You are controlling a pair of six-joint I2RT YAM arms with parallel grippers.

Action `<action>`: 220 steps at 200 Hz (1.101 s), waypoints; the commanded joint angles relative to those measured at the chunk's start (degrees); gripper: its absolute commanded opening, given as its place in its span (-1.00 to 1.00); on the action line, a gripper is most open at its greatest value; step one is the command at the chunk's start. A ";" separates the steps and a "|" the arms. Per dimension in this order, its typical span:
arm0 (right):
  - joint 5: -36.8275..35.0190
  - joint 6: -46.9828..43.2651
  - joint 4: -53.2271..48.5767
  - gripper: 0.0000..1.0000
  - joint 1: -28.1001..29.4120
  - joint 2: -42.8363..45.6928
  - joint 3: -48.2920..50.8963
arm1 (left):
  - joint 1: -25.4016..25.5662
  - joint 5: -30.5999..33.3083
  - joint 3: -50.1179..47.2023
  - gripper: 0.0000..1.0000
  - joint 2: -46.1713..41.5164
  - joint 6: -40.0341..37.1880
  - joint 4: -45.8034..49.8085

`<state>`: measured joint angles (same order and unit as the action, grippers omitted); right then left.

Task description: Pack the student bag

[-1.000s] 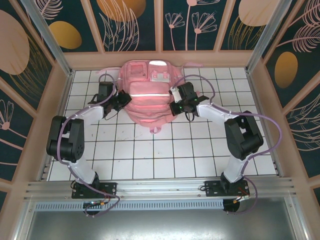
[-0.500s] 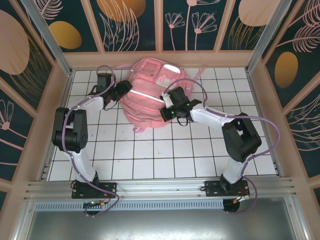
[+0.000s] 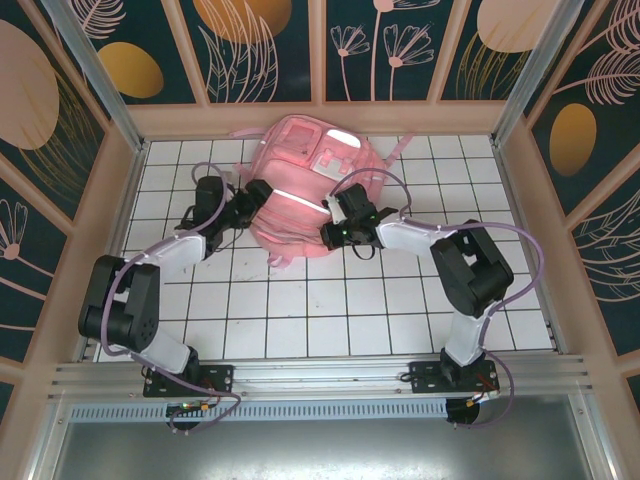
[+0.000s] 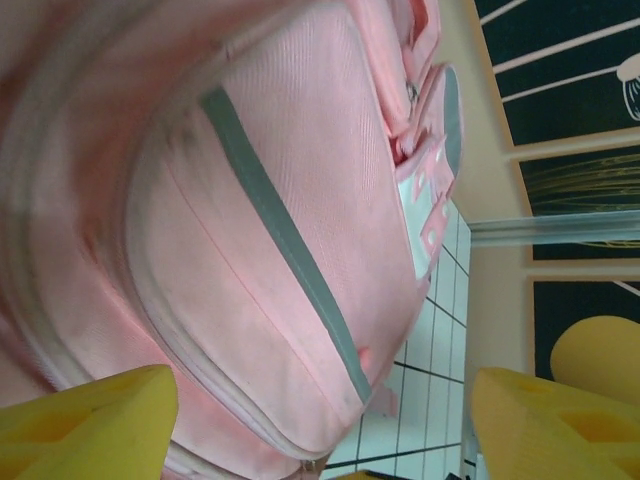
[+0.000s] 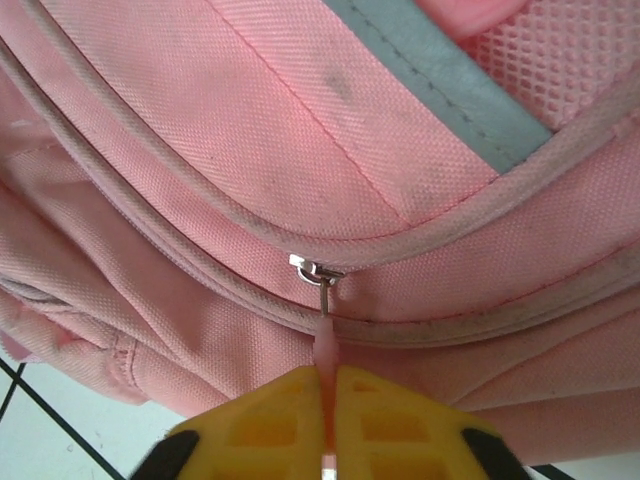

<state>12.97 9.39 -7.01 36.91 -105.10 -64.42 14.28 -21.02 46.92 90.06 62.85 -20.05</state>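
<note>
Right wrist: student bag touching tool

My left arm: elbow folded out at 8 o'clock, forearm running toward 2 o'clock. Left gripper fingers spread wide. My right arm: forearm pointing toward 10 o'clock. Right gripper pinched tight on zipper pull.

Obstacle: large soft pink fabric backpack, far centre of white tiled table, flanked by left gripper with fingers spread and right gripper pinching its pink zipper pull. Free room: near tiles between the two black arms; both far corners. Limits: pale wooden walls on three sides.
</note>
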 commanded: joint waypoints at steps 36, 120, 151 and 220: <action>-6.65 -1.76 -3.23 -0.47 2.11 -5.97 -5.11 | 0.63 2.46 -1.58 0.51 7.72 4.20 -7.55; 1.06 -0.73 0.37 -1.00 2.95 4.97 -4.03 | 2.35 -0.06 2.18 0.55 5.82 6.66 -6.17; 5.20 0.44 3.08 -1.00 3.09 10.05 -3.62 | 3.89 -0.37 1.35 0.56 7.75 9.69 -8.39; 9.17 1.17 2.43 -1.00 3.77 11.35 -0.08 | 4.79 4.20 4.42 -0.40 16.16 10.88 -12.29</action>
<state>15.53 10.66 -8.34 39.00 -96.99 -65.54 18.13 -18.83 48.45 102.87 73.25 -29.78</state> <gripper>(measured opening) 0.050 0.473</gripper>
